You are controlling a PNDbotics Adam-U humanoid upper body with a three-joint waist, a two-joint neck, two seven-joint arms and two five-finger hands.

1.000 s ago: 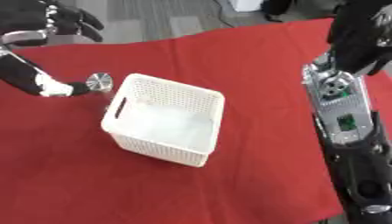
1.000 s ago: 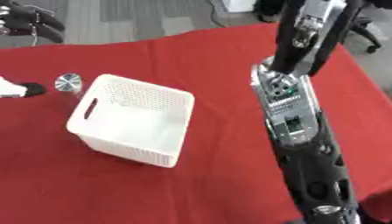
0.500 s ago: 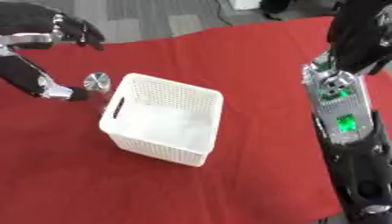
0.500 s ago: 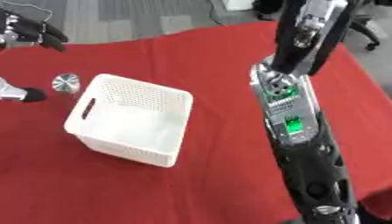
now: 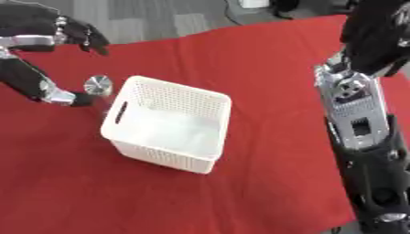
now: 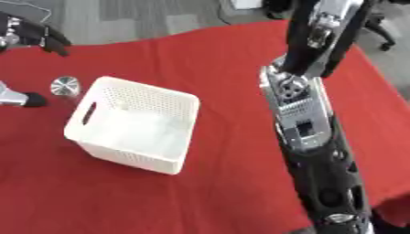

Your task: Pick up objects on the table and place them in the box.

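Inventory, counted as seen:

1 x red cloth, spread over the table; grey floor is seen beyond its far edge.

1 x white box, perforated walls, slot handle on its left wall, set askew at centre-left of the cloth. Inside appears bare white; no contents can be made out.

1 x small round silver object, shiny top, standing on the cloth just beside the box's far-left corner, outside it. Whether it touches the wall cannot be told. No other loose items are counted on the cloth.

1 x left hand, black, seen at upper left, raised above the cloth and apart from the silver object; fingers are spread and pointing rightward, nothing pinched. Below them its black and silver thumb is seen, its end near the silver object.

1 x right arm, black w/ silver panels, running down the right side from top to bottom. Right hand itself is seen at the top in both views; finger state cannot be told.
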